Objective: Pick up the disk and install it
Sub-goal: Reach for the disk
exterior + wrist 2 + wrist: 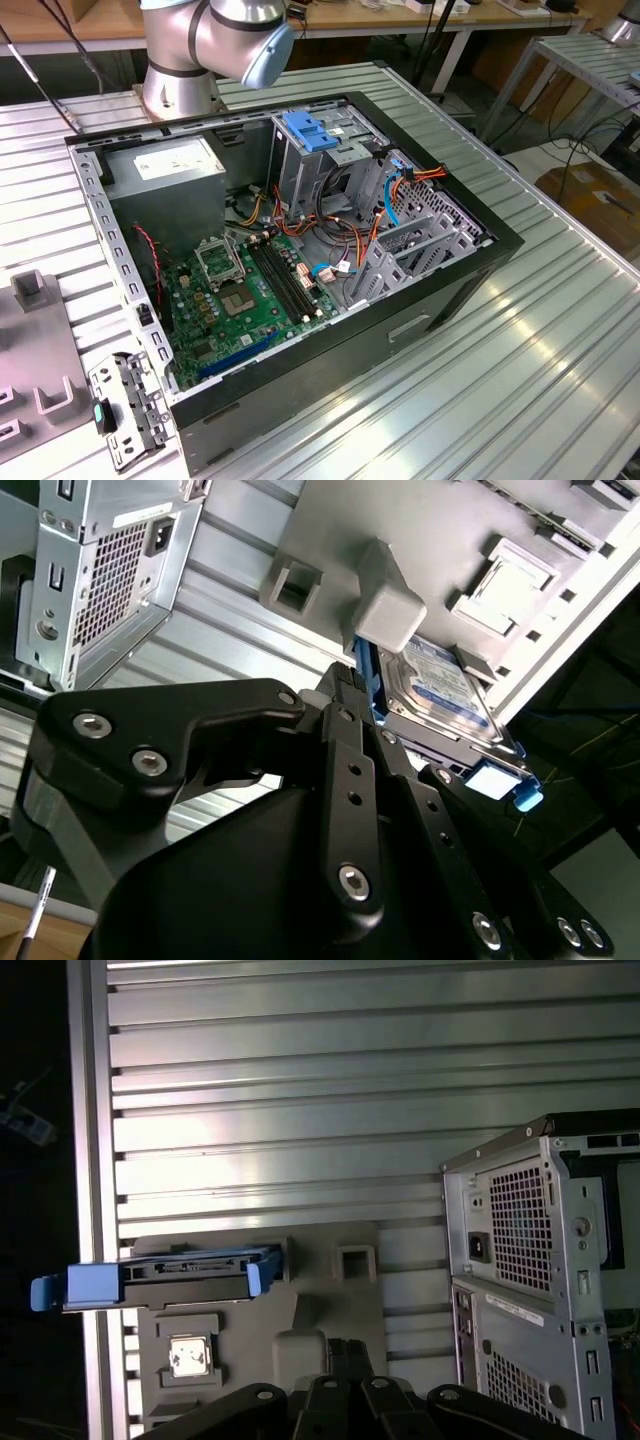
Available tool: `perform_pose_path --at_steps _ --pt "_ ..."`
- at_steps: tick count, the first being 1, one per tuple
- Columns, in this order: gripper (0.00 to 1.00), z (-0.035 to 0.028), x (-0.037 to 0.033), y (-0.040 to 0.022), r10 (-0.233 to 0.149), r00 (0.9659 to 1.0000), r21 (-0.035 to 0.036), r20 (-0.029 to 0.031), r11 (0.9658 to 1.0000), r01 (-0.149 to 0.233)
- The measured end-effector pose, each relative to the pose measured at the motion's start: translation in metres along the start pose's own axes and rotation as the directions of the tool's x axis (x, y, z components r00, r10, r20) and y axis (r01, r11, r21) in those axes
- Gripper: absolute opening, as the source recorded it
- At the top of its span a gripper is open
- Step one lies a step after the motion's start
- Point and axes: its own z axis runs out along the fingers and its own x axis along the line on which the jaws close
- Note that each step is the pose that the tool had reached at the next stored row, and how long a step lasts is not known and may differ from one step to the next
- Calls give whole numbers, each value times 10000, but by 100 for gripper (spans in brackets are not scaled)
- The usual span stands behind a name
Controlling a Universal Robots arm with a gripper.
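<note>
With the disk [160,1272] standing on edge in the grey holder [320,1310] beside the case [540,1260], the gripper [341,1346], jaws seemingly shut and empty, should open and square up over its blue frame.

the disk [185,1270], blue-framed black drive (label showing), on edge on grey fixture [312,1310]

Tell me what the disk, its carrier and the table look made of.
The disk: metal casing, likely, with a glossy printed label. The carrier: bright blue plastic, smooth, with moulded tabs. The table: ribbed metal, probably aluminium, its brushed sheen reflecting light.
</note>
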Motion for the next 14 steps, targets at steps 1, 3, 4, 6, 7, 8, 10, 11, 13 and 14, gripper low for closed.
perform_pose_path --at_steps 1,3,4,6,7,8,10,11,13,14 --pt "11 1 14 -1 0 10000 0 0 10000 0" --pt "11 0 40 -3 0 10000 1 -2 10000 0" --pt "11 1 51 -4 0 10000 1 -2 10000 0" --pt "11 2 78 -6 0 10000 0 -1 10000 0" --pt "11 2 96 -7 0 10000 0 -1 10000 0" --pt "11 3 119 -9 0 10000 1 -2 10000 0" --pt "11 3 148 -12 0 10000 1 -2 10000 0" --pt "11 4 171 -13 0 10000 0 -1 10000 0" --pt "11 4 219 -15 1 10000 -1 0 10000 -1" --pt "11 3 243 -15 0 10000 0 -2 10000 0"
